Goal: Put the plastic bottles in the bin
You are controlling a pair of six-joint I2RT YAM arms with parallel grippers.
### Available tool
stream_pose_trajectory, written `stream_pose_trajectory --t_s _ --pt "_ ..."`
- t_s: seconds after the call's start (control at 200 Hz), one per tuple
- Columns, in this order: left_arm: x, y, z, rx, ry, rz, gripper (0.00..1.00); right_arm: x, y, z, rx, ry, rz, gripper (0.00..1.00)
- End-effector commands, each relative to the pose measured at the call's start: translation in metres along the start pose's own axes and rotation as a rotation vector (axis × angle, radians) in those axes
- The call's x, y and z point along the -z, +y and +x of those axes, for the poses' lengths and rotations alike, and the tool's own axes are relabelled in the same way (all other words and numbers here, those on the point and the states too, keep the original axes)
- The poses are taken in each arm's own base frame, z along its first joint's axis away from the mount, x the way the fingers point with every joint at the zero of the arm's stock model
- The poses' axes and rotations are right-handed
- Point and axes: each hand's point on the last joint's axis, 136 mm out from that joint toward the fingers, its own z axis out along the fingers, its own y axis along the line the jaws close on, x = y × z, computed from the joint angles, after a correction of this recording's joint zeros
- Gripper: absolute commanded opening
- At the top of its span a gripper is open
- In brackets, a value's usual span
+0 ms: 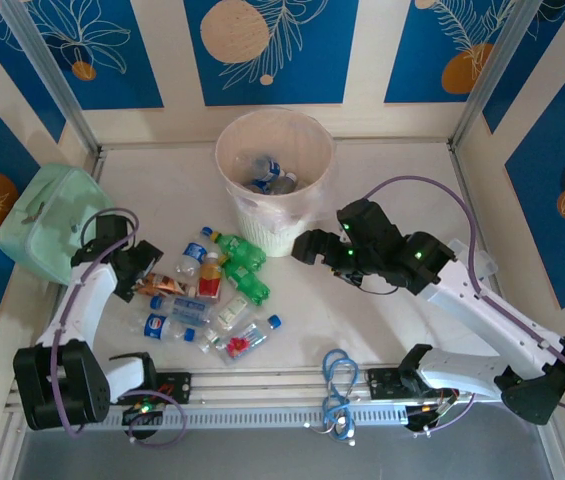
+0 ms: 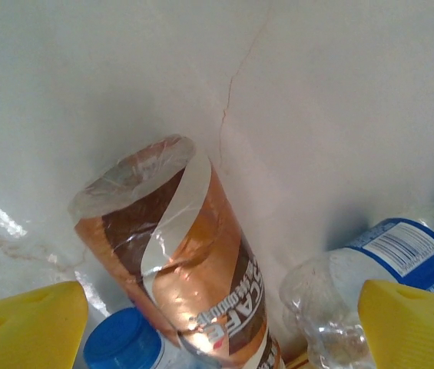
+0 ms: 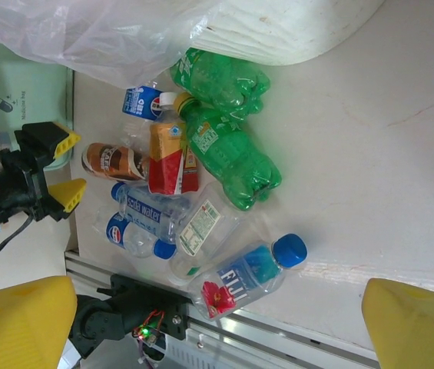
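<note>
Several plastic bottles (image 1: 212, 295) lie in a heap on the white table, left of centre: two green ones (image 3: 232, 146), a red-labelled one (image 3: 172, 161), clear ones with blue labels (image 3: 151, 211) and a Fiji bottle (image 3: 255, 273). My left gripper (image 1: 147, 268) is open at the heap's left edge. Its yellow fingertips (image 2: 28, 327) flank a copper-brown labelled bottle (image 2: 178, 246) without closing on it. A blue cap (image 2: 120, 342) lies beside that bottle. The cream-white bin (image 1: 274, 215) stands behind the heap with a few bottles (image 1: 270, 175) inside. My right gripper (image 1: 304, 247) hangs open and empty right of the bin, above bare table.
A mint-green box (image 1: 47, 220) sits against the left wall, close behind my left arm. A blue cable coil (image 1: 339, 385) lies at the front rail (image 1: 262, 410) between the arm bases. Patterned walls close off the back and both sides.
</note>
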Motion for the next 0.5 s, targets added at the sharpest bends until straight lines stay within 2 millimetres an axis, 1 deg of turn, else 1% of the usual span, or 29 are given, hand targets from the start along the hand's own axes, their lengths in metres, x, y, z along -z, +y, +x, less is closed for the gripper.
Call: stream_pose_trajectory --t_s 0.0,0.185,0.32,0.495 --pt "-0.011 0.002 -0.007 0.032 -0.018 -0.013 0.90 -0.004 -0.001 0.007 0.013 0.033 0.004 0.96" --pt "-0.031 0.008 -0.006 0.051 0.007 -0.064 0.90 -0.007 -0.002 0.007 0.008 0.038 0.011 0.96" --pt "-0.042 0.011 -0.007 0.049 0.014 -0.090 0.84 -0.009 -0.001 0.007 0.006 0.042 0.013 0.95" --pt "-0.053 0.016 -0.008 0.019 0.023 -0.133 0.79 -0.011 0.000 0.007 0.008 0.051 0.015 0.92"
